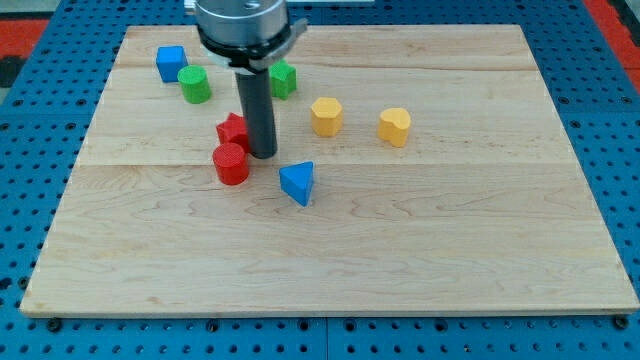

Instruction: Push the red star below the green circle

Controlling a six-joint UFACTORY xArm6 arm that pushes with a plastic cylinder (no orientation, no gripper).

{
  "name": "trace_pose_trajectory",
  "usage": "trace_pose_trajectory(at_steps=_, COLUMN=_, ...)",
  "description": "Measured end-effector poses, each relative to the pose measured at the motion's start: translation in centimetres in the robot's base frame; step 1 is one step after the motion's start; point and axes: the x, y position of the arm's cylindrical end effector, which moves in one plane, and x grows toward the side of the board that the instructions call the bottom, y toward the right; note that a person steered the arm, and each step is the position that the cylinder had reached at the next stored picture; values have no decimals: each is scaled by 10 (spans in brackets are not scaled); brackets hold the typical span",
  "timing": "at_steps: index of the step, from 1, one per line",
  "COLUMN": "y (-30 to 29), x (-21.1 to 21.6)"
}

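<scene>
The red star (231,130) lies left of centre on the wooden board (330,240), partly hidden by the rod. The green circle (194,85) stands above and to the left of it, near the view's top left. My tip (262,154) rests on the board just right of the red star, touching or almost touching it. A red cylinder (230,164) sits directly below the star, close to the tip's left.
A blue cube (170,62) lies at the top left beside the green circle. A green block (283,79) is partly behind the rod. A yellow hexagon (326,116) and a yellow heart (394,126) lie right of centre. A blue triangle (297,183) lies below the tip.
</scene>
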Motion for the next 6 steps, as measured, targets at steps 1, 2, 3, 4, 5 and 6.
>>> trace_pose_trajectory(at_steps=1, y=-19, x=-28)
trace_pose_trajectory(at_steps=2, y=-26, x=-34)
trace_pose_trajectory(at_steps=3, y=-27, x=-34)
trace_pose_trajectory(at_steps=4, y=-27, x=-33)
trace_pose_trajectory(at_steps=5, y=-32, x=-10)
trace_pose_trajectory(at_steps=6, y=-58, x=-17)
